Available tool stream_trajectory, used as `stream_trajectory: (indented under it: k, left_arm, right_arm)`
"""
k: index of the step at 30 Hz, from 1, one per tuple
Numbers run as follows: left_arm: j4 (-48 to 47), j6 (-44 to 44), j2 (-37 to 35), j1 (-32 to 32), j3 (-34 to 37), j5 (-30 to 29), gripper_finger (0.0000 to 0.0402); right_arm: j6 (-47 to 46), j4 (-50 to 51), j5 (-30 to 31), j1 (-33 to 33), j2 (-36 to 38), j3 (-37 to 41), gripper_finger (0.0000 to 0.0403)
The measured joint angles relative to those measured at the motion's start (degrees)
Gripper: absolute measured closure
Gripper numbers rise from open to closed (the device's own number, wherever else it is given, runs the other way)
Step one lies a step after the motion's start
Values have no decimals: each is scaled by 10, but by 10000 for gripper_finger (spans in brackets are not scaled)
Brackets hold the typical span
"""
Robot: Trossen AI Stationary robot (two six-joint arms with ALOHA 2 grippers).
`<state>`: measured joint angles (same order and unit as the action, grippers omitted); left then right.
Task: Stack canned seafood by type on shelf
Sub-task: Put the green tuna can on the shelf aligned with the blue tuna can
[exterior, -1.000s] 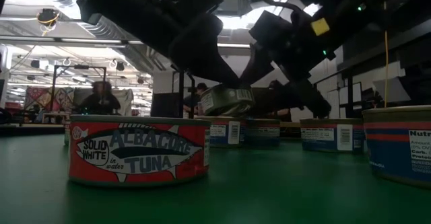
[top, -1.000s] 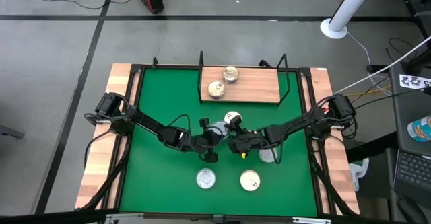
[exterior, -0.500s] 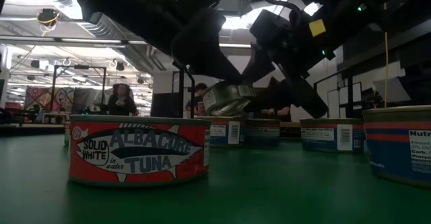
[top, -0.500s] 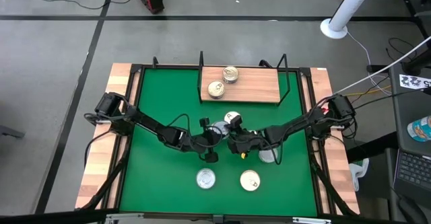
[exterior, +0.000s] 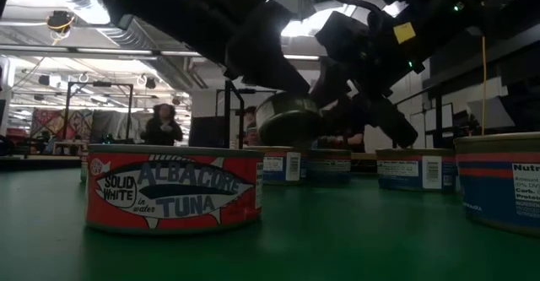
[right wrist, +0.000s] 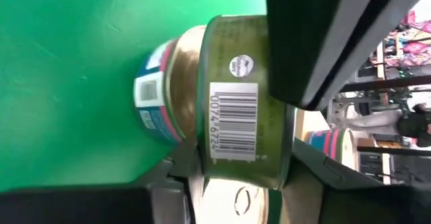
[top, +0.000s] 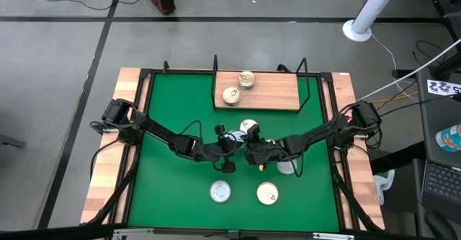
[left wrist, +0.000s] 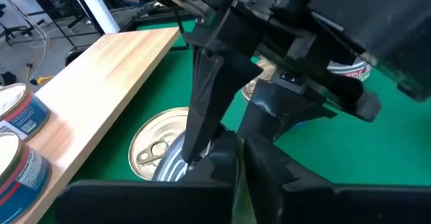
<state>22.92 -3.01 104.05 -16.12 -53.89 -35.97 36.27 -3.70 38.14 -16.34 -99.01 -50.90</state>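
An olive-labelled can (right wrist: 242, 103) with a barcode hangs above the middle of the green table (top: 173, 189), seen too in the low view (exterior: 287, 119). Both grippers meet at it. My left gripper (left wrist: 239, 177) comes from the table's left, its fingers nearly together. My right gripper (right wrist: 239, 177) comes from the right, with a finger on each side of the can. On the shelf (top: 274, 92) at the far edge, two cans (top: 246, 79) (top: 230, 96) rest on their flat bottoms. My left gripper is nearly shut and starting to open. One dark finger (right wrist: 323, 42) lies over the can's top. The can is lifted clear of the table. My right gripper has the can between its two fingers, one against each flat end (right wrist: 202, 163), with the barcoded wall facing the wrist. It comes slanting down from the table's right. The can hangs roughly level above a blue-labelled can (right wrist: 151, 96).
Loose cans stand on the table: a silver-topped one (top: 220, 192) and a gold-topped one (top: 267, 193) near the front, one (top: 248, 127) before the shelf, another (top: 287, 166) under the right arm. A red tuna can (exterior: 173, 188) is nearest the low camera.
The can has risen a little between the two grippers, and it sits more level than before. Both arms have stayed where they were at the table's middle.
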Motion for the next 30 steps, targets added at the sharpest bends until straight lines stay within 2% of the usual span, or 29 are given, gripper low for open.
stream_trajectory:
  k: [6,10,14,19,23,30]
  left_arm:
    - [2,28,-29,-3,-6,14,301]
    - [-4,61,-61,-4,-6,9,277]
    - [-4,76,-94,-5,-6,9,270]
    - [-49,78,-130,-6,-6,0,270]
    - [-65,75,-140,-8,-6,-4,270]
    - [-87,67,-143,-8,-6,-6,270]
  right_arm:
    - [-13,33,21,3,39,0,266]
    - [-34,75,19,2,71,0,265]
    - [-53,114,28,2,95,-1,265]
    - [-85,191,51,3,129,-1,265]
    - [-105,246,94,3,157,-1,265]
    - [-121,321,103,42,196,0,265]
